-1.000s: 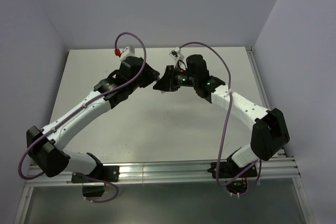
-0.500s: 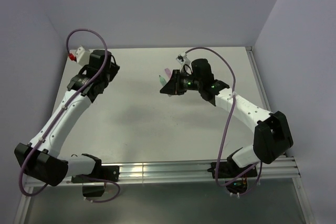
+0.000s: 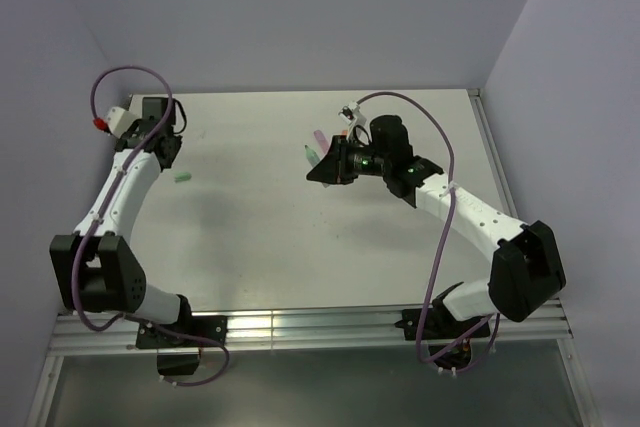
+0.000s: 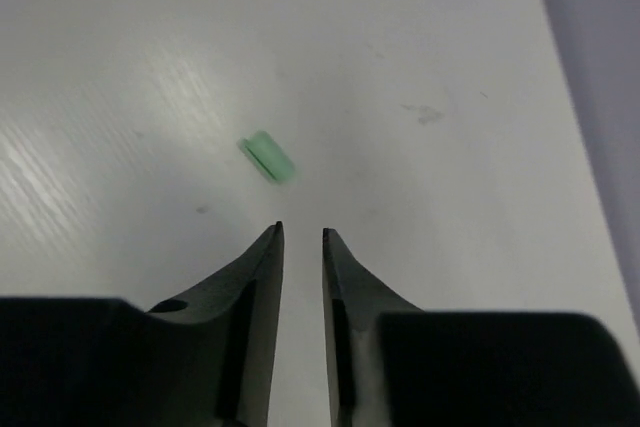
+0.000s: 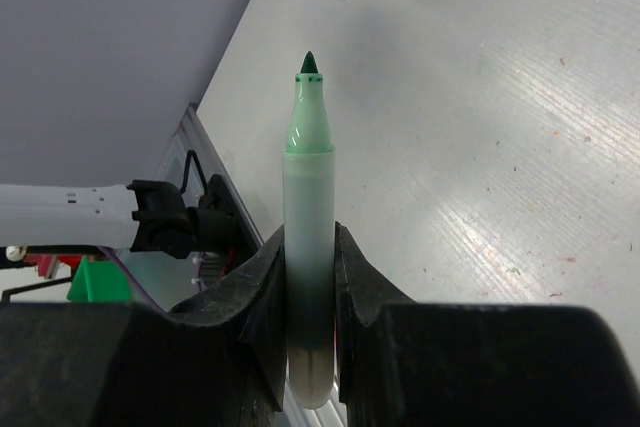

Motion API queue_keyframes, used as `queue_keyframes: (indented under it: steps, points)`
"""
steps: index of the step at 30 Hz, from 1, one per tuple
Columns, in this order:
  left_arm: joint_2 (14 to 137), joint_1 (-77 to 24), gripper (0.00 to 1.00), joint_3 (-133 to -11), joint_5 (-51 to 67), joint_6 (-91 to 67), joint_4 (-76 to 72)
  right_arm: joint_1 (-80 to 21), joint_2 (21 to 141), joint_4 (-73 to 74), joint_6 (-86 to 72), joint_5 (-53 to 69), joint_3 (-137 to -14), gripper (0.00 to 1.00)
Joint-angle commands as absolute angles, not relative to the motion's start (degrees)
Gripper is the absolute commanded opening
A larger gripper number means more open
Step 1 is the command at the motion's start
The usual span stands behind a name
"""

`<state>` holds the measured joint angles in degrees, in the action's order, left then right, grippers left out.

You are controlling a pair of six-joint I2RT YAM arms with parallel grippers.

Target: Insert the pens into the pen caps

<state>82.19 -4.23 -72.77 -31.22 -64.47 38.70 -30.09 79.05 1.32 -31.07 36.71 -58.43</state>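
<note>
Holding in my right gripper (image 5: pixel 308 239): the mint-green pen (image 5: pixel 308 177), clamped by its barrel, bare tip pointing outward.
My left gripper (image 4: pixel 300 232): jaws narrowly apart, nothing between them, hovering near the green cap (image 4: pixel 268 157).
Green cap: loose on the surface (image 4: pixel 450 47), well apart from the pen.
Done: no pen capped, as far as I see.
Remaining: grasp cap, join it to pen.

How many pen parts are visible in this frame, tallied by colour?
Green: 2, the mint-green pen gripped by the right gripper and the green cap lying loose.
Pink: 1, a pink piece beside that gripper; whether it is a pen or a cap is unclear.
Orange: 1, a piece also beside that gripper.
Total: 4
</note>
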Motion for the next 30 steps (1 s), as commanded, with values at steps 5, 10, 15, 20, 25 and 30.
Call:
queue_keyframes:
  steps: [5, 10, 15, 20, 25, 30]
  points:
    - [95.3, 8.1, 0.09, -72.2, -27.6, -57.0, 33.1, -29.6, 76.1, -2.2, -31.4, 38.7, -57.7, 0.00]
    - [102.6, 9.8, 0.01, -74.1, -25.4, -54.8, 31.3, -29.5, 74.9, -2.0, -31.1, 38.5, -57.1, 0.00]
    - [106.8, 10.2, 0.00, -74.0, -22.0, -53.5, 28.3, -29.4, 74.7, -1.9, -30.9, 38.8, -57.2, 0.00]
    - [106.6, 10.2, 0.00, -71.5, -19.2, -53.6, 24.6, -29.4, 74.5, -1.8, -30.8, 38.8, -57.2, 0.00]
    - [106.6, 10.2, 0.00, -70.1, -19.2, -51.9, 21.0, -29.4, 74.4, -2.1, -30.8, 39.0, -57.0, 0.00]
    - [106.5, 10.3, 0.00, -68.1, -16.4, -51.2, 17.4, -29.4, 74.4, -1.9, -30.5, 38.9, -57.1, 0.00]
